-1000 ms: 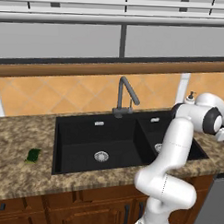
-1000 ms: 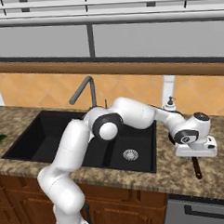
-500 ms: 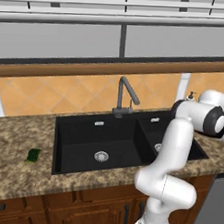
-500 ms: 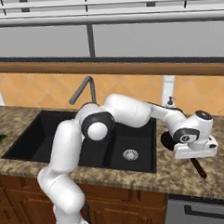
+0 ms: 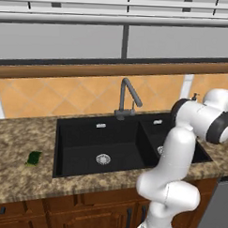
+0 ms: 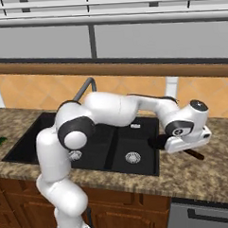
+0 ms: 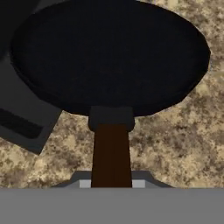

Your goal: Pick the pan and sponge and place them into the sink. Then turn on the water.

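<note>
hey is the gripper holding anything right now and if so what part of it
Yes. The gripper is shut on the pan, gripping its long dark-brown handle partway along, with the round black body sticking out over the counter.

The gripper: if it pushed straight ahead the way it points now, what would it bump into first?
The gripper is shut on the pan's brown handle and points down, so straight ahead lies the countertop; depth is unclear.

Two rear base views flanking the sink [image 5: 100, 148]; hand view close over the pan [image 7: 109, 57].
</note>
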